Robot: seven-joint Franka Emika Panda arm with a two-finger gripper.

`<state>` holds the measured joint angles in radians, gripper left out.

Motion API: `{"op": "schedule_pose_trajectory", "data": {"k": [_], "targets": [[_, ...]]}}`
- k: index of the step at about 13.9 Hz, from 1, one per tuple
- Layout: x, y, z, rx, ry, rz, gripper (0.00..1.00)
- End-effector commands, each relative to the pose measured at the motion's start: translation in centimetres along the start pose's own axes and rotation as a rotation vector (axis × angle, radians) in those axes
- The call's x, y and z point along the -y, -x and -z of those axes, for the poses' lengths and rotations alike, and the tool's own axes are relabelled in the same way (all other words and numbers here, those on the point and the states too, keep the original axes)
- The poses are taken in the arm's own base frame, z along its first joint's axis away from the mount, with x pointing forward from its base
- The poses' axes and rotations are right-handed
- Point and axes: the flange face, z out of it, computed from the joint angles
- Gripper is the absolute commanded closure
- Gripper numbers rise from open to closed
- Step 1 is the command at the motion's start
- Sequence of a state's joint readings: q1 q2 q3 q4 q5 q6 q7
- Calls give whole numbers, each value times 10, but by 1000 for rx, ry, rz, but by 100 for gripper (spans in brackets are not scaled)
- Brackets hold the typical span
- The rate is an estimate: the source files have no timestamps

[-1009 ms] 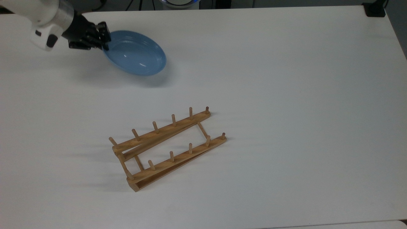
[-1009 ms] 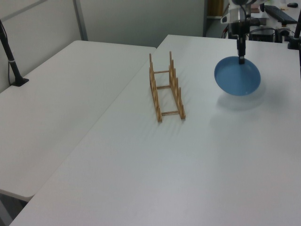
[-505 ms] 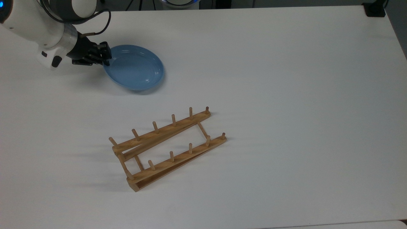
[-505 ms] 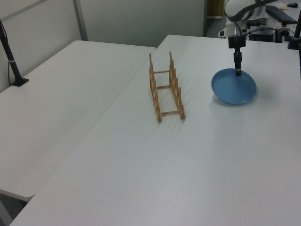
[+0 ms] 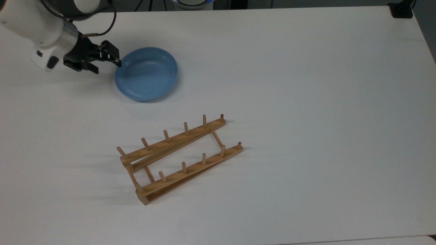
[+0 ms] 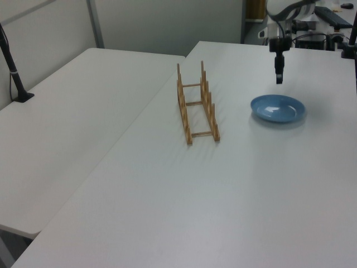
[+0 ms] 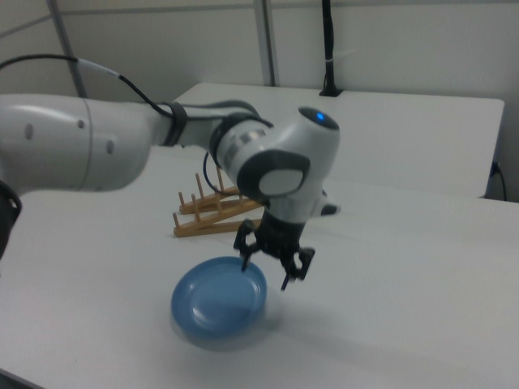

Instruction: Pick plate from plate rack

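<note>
The light-blue plate (image 5: 146, 73) lies flat on the white table, apart from the rack; it also appears as the plate (image 6: 277, 108) and the plate (image 7: 219, 301). My gripper (image 5: 107, 67) hangs open just off the plate's rim on the top view's left, holding nothing. In the right view the gripper (image 7: 268, 274) hovers a little above the rim with its fingers spread. In the left view the gripper (image 6: 278, 78) points down above the plate's far edge. The wooden plate rack (image 5: 180, 158) stands with no plate in it nearer the table's middle, seen too as the rack (image 6: 198, 106) and the rack (image 7: 215, 215).
A black clamp base (image 5: 402, 10) sits at the table's far corner on the top view's right. A second white table (image 6: 67, 128) with a black pole (image 6: 12, 67) adjoins on the left view's left. The arm's white body (image 7: 122, 150) reaches over the table behind the rack.
The plate was lowered from a tilted hold until it lay flat on the table. The gripper then opened, let go of the rim and drew back slightly.
</note>
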<state>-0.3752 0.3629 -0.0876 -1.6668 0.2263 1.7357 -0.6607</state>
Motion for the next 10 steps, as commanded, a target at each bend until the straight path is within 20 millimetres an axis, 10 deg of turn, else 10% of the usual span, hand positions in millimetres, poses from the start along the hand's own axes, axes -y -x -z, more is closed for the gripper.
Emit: {"op": "schedule_pose_trajectory", "data": {"k": [1, 10], "targets": [[65, 18, 97, -116, 45, -162, 0], [244, 62, 194, -157, 104, -385, 0]]}}
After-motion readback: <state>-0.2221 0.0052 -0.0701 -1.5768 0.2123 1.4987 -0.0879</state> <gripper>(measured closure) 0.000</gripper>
